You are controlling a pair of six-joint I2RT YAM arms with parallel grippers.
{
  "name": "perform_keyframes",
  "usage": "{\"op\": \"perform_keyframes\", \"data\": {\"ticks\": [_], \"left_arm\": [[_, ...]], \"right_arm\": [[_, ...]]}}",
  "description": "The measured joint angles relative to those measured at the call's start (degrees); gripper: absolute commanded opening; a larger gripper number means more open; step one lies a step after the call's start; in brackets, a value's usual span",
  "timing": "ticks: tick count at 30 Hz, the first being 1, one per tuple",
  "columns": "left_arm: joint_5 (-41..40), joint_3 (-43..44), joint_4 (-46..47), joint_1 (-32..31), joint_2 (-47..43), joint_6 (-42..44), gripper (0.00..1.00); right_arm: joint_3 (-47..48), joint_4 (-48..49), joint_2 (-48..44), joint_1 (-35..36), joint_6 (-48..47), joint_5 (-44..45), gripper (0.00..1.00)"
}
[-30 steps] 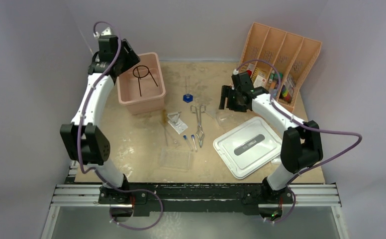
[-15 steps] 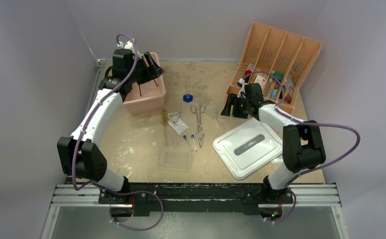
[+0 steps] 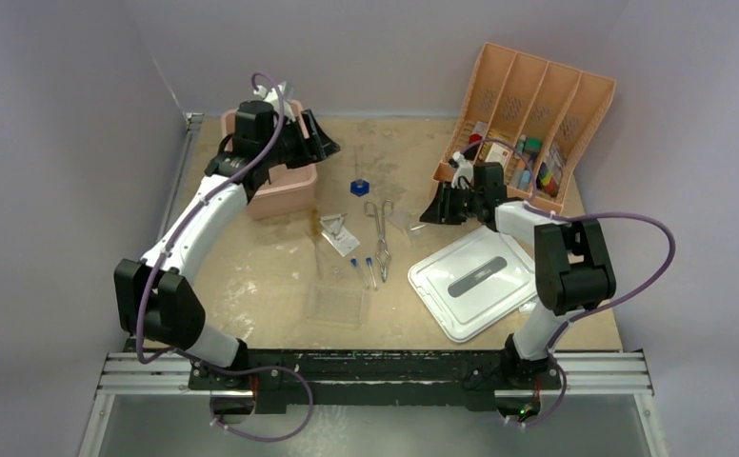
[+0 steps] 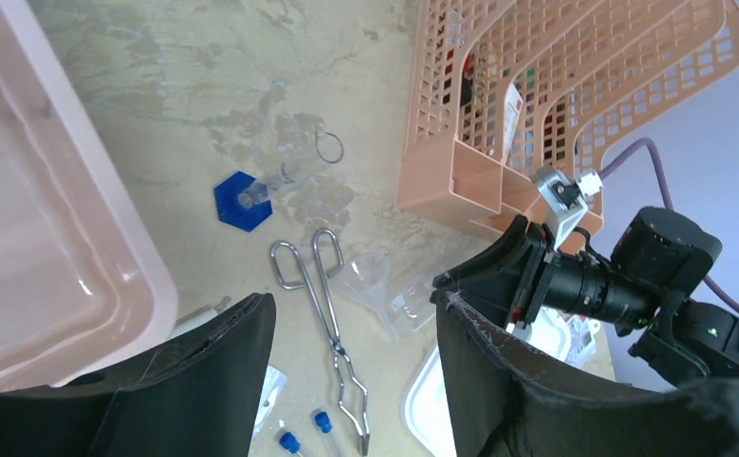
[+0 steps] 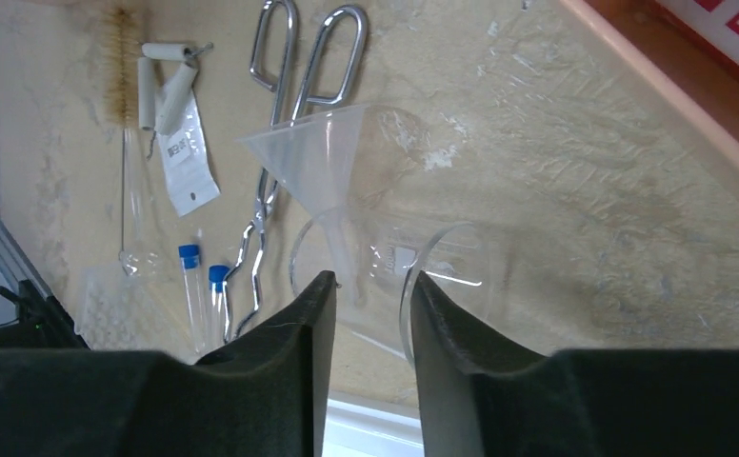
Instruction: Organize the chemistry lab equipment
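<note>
Beaker pickup is judged to be the step in hand. The right gripper [image 5: 370, 278] sits low toward the counter's far right corner, just in front of the divided rack [image 3: 537, 90]. Its fingers are narrowly apart and nothing is visibly clamped. The clear plastic funnel [image 5: 313, 148] lies on its side ahead of the fingers, stem pointing at the gap and mouth touching or just over the steel forceps [image 4: 335, 343]. A glass beaker [image 5: 461, 267], also on its side, lies just beside the stem. Align the gap on the beaker wall at the rim and keep the fingers off the funnel stem, since the glass could roll or chip. Close gently, because smooth glass is likely to slip. Lift straight up before travel so the forceps are not dragged. The left gripper [image 4: 351, 303] hangs spread wide and empty beside the pink bin [image 4: 109, 248] at the far left corner, clear of the work.
</note>
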Motion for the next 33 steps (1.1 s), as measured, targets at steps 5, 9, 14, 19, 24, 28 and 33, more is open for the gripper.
{"op": "perform_keyframes", "data": {"ticks": [5,9,14,19,24,28,33], "left_arm": [[0.0,0.0,0.0,-2.0,0.0,0.0,0.62],[-0.1,0.0,0.0,-2.8,0.0,0.0,0.62],[-0.3,0.0,0.0,-3.0,0.1,0.1,0.62],[-1.1,0.0,0.4,-3.5,0.4,0.2,0.62],[-2.7,0.0,1.0,-3.8,0.7,0.6,0.62],[-4.0,0.0,1.1,-3.8,1.0,1.1,0.62],[-5.3,0.0,1.2,-3.8,2.1,1.1,0.62]], "right_arm": [[0.0,1.3,0.0,-0.1,1.4,-2.1,0.21],[0.1,1.2,-0.5,-0.1,1.8,-3.1,0.14],[0.9,-0.3,-1.9,0.0,1.2,-0.8,0.10],[2.6,-6.9,-4.2,1.0,-1.3,7.4,0.09],[6.8,-14.1,-4.2,5.8,-4.7,19.6,0.09],[9.9,-18.3,-2.9,10.9,-6.3,28.2,0.14],[13.2,-21.9,-0.2,13.6,-7.1,33.8,0.37]]}}
